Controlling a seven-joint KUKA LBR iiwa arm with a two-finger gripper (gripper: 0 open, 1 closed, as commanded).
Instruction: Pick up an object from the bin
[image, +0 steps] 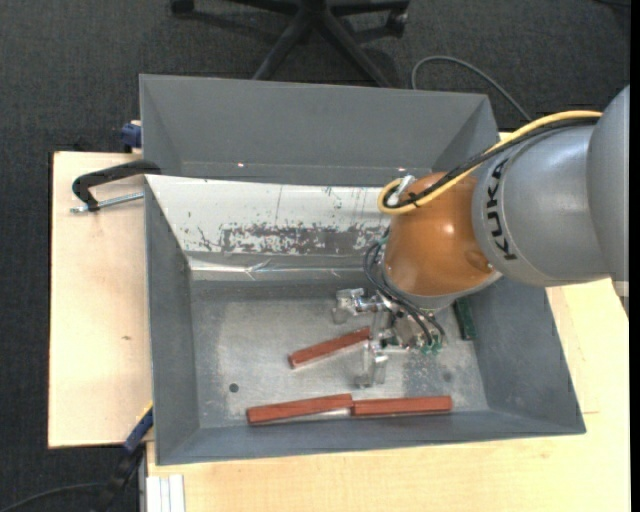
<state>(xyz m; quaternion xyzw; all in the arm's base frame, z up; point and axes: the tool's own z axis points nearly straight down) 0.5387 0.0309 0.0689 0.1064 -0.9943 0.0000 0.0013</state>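
- The end effector (359, 338) is down near the floor of the bin (165, 330), a little right of the middle. As far as I can make out, its two metal fingers (347, 302) stand apart, one toward the back wall and one toward the front.
- Between them lies the right end of a red-brown stick (328, 351). It is flat on the floor and slanted, with its left end pointing off toward the front-left.
- I'd say nothing is gripped yet, because the stick looks to be resting on the floor.
- Just above, the orange cover (435, 245) on the wrist hides the floor behind it, so I can't judge how low the fingers sit.
- Further out, a second stick (298, 410) and a third stick (402, 405) lie end to end along the front wall. They are near the front finger but apart from it.
- To do this well, the end effector should close squarely across the slanted stick's narrow width, with the fingers kept low enough to catch its sides.
- The hold is out at one end, so the long free end will want to droop or swing. It needs a firm squeeze first, then a straight lift.
- The front finger should also stay clear of those two sticks by the wall.
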